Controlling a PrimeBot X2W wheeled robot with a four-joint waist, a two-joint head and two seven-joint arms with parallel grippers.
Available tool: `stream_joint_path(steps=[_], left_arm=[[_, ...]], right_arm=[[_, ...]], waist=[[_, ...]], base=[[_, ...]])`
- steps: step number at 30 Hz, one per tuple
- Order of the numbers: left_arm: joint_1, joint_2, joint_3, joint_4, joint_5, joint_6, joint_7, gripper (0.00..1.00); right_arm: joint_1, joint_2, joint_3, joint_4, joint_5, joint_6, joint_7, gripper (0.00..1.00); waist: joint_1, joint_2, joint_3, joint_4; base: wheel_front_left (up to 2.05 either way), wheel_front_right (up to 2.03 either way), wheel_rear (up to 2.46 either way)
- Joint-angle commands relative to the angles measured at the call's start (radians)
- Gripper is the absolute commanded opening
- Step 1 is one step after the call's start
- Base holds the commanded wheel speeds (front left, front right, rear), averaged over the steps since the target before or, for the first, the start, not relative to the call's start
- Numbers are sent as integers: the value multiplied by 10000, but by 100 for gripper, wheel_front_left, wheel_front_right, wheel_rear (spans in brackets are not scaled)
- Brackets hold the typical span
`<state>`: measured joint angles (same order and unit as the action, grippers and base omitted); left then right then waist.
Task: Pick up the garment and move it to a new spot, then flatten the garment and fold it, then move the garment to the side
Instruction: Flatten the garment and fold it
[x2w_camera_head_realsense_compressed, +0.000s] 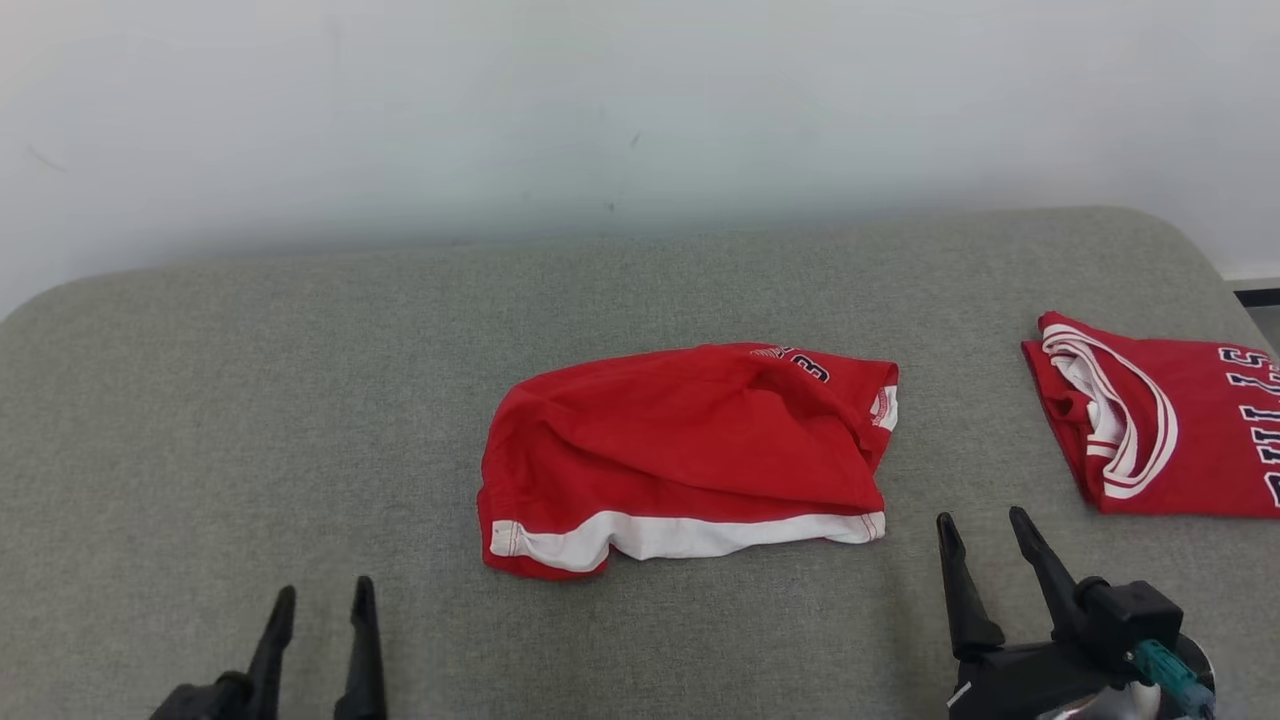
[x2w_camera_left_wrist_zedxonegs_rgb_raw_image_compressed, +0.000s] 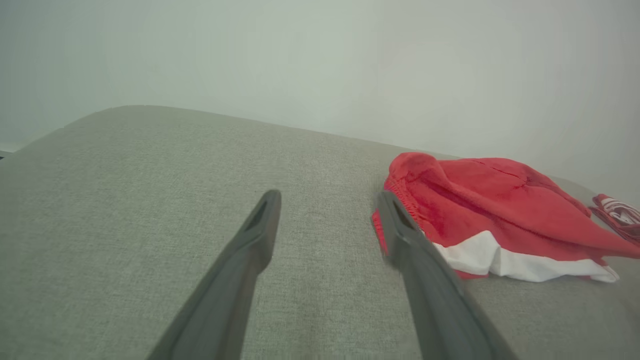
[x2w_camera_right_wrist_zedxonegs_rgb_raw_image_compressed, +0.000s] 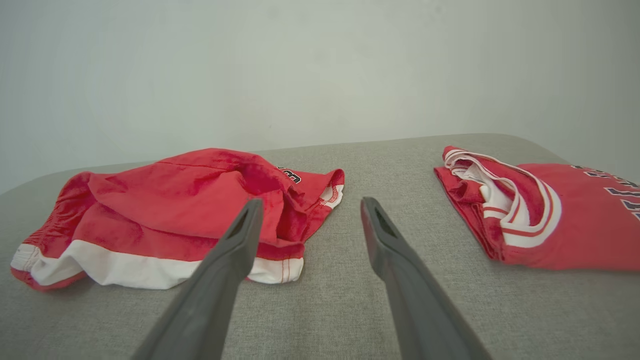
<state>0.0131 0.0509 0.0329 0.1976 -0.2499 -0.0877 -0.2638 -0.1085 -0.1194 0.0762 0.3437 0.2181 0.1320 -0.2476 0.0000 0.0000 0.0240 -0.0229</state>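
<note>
Head view is showing the garment (x2w_camera_head_realsense_compressed: 680, 450), red with a white band (x2w_camera_head_realsense_compressed: 690, 535) along its lower edge, lying rumpled in the middle of the frame on a grey padded surface (x2w_camera_head_realsense_compressed: 250, 400). It is folding over itself, so its true outline is being hidden. Some dark lettering (x2w_camera_head_realsense_compressed: 805, 362) near its upper right corner is tucking into a crease and is proving too cut off to read.

To the right, well apart from it, a red jersey (x2w_camera_head_realsense_compressed: 1170, 420) with white trim is lying flat. The right edge of the frame is cutting it off, and only pieces of its lettering are showing.

The left end effector (x2w_camera_head_realsense_compressed: 323, 590) is sitting at the lower left and the right end effector (x2w_camera_head_realsense_compressed: 982, 518) at the lower right. Both are standing wide and holding nothing, and neither is touching the cloth. The bottom edge is cropping their bodies.

In the left wrist view the left end effector (x2w_camera_left_wrist_zedxonegs_rgb_raw_image_compressed: 328, 196) is pointing over bare padding, with the garment (x2w_camera_left_wrist_zedxonegs_rgb_raw_image_compressed: 500, 200) at centre right. One finger is overlapping the garment's near corner in the frame, but it is not touching there.

In the right wrist view the right end effector (x2w_camera_right_wrist_zedxonegs_rgb_raw_image_compressed: 311, 201) is gaping between the garment (x2w_camera_right_wrist_zedxonegs_rgb_raw_image_compressed: 165, 200) on the left and the jersey (x2w_camera_right_wrist_zedxonegs_rgb_raw_image_compressed: 575, 220) on the right. A pale wall (x2w_camera_head_realsense_compressed: 600, 100) is filling the upper part of the head view.
</note>
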Motion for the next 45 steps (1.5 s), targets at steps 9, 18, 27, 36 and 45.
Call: stream_joint_path(steps=[9, 18, 27, 36, 45], left_arm=[[-2077, 7, -1457, 2382, 605, -221, -1, 100], [-3723, 6, -2441, 4093, 574, -317, 4, 100], [-4014, 2, -3222, 4167, 543, -336, -5, 100], [-3588, 9, -3321, 3694, 392, -330, -5, 100], [-3758, 110, -3090, 3950, 501, -258, -8, 100]], right_arm=[[-1507, 207, 149, 1226, -170, -25, 1747, 100], [-2823, 263, 789, 2855, 62, -25, 2719, 100], [-2740, 397, 833, 3755, 217, -25, 2597, 100], [-2255, 193, 786, 3222, 324, -25, 2082, 100], [-1783, -56, 688, 1959, 277, -25, 2196, 100]], waist=[[0, 0, 1129, 192], [0, 0, 1917, 283], [0, 0, 1904, 438], [0, 0, 1690, 362], [0, 0, 1669, 209]], base=[[0, 0, 0], [0, 0, 0], [0, 0, 0], [0, 0, 0], [0, 0, 0]])
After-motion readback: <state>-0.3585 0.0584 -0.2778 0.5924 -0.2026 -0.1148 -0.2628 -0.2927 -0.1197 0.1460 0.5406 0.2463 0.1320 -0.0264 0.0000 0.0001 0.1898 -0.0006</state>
